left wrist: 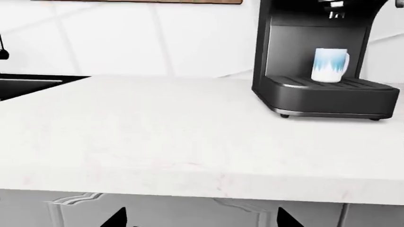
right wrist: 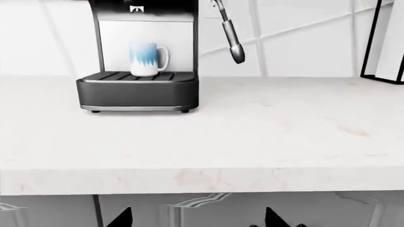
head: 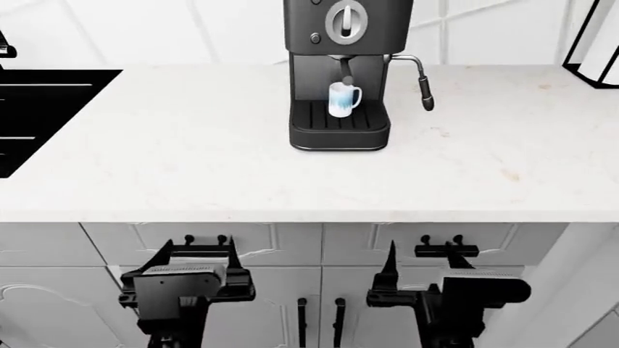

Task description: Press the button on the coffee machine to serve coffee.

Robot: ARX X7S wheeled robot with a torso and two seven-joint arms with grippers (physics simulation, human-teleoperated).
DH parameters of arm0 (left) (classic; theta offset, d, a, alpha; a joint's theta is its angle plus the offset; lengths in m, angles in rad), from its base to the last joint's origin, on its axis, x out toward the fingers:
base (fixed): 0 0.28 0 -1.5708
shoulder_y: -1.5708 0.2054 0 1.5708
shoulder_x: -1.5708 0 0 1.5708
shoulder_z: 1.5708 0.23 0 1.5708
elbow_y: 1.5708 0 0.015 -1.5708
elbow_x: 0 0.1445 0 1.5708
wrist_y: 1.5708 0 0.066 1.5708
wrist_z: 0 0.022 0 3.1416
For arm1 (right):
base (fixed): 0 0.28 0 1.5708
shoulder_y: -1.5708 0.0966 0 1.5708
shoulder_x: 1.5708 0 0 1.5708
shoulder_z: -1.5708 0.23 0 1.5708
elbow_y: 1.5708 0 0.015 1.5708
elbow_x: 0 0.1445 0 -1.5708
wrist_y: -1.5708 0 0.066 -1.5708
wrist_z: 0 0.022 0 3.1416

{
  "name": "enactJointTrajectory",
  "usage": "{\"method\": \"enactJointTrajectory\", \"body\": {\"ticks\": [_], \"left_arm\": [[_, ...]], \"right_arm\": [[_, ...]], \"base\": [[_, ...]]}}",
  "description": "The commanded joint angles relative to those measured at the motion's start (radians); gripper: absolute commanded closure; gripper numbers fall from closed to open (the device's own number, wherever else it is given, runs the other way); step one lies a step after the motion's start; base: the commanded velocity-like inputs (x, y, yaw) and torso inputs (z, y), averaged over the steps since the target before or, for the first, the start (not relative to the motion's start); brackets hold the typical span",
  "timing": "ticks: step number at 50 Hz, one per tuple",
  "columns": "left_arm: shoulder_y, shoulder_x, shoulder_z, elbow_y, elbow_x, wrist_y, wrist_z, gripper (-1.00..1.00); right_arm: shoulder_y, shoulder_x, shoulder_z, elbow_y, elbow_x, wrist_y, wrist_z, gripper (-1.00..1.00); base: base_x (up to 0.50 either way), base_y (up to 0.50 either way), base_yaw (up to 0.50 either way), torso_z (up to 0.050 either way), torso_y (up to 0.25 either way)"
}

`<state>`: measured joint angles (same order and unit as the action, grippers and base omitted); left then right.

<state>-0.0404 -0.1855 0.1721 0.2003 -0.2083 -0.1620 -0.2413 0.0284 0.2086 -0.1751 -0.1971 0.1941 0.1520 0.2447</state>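
The black coffee machine (head: 338, 72) stands at the back middle of the white counter, with a round silver dial (head: 346, 22) and a small dark button (head: 315, 38) on its front. A white and blue mug (head: 341, 99) sits on its slatted drip tray under the spout. The steam wand (head: 425, 94) hangs at its right side. My left gripper (head: 205, 243) and right gripper (head: 422, 250) are both open and empty, low in front of the cabinet doors, below the counter's front edge. The machine also shows in the left wrist view (left wrist: 322, 90) and the right wrist view (right wrist: 139, 90).
A black sink (head: 39, 109) is set into the counter at the far left. A white, black-framed object (head: 595, 43) stands at the back right. White cabinet doors with black handles (head: 320, 319) are just ahead of the grippers. A white tiled wall is behind the counter.
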Motion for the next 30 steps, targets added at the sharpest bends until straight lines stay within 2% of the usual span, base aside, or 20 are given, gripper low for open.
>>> {"method": "enactJointTrajectory", "body": {"ticks": [1,6,13,16,18,25,30], "left_arm": [[-0.065,-0.043,-0.032,0.258,-0.113,-0.301,-0.039,-1.00],[-0.157,-0.078,-0.023,0.353,-0.137,-0.466,-0.071,-1.00],[-0.326,-0.097,-0.100,0.449,-0.297,-0.736,-0.093,-1.00],[-0.365,-0.088,-0.134,0.426,-0.341,-0.779,-0.088,-1.00],[-0.383,-0.093,-0.118,0.410,-0.332,-0.787,-0.091,-1.00],[-0.508,-0.106,-0.149,0.414,-0.383,-0.904,-0.111,-1.00],[-0.542,-0.102,-0.167,0.390,-0.410,-0.925,-0.102,-1.00]], "right_arm": [[0.049,0.067,0.011,-0.265,0.036,0.255,0.038,-1.00],[0.130,0.097,0.057,-0.403,0.101,0.427,0.053,-1.00],[0.244,0.158,0.141,-0.506,0.206,0.629,0.050,-1.00],[0.286,0.168,0.183,-0.529,0.245,0.680,0.050,-1.00],[0.301,0.158,0.223,-0.527,0.291,0.692,0.039,-1.00],[0.392,0.194,0.257,-0.550,0.351,0.828,0.055,-1.00],[0.437,0.215,0.273,-0.563,0.373,0.876,0.061,-1.00]], "base": [[0.00,0.00,0.00,0.000,0.000],[0.00,0.00,0.00,0.000,0.000],[0.00,0.00,0.00,0.000,0.000],[0.00,0.00,0.00,0.000,0.000],[0.00,0.00,0.00,0.000,0.000],[0.00,0.00,0.00,0.000,0.000],[0.00,0.00,0.00,0.000,0.000]]}}
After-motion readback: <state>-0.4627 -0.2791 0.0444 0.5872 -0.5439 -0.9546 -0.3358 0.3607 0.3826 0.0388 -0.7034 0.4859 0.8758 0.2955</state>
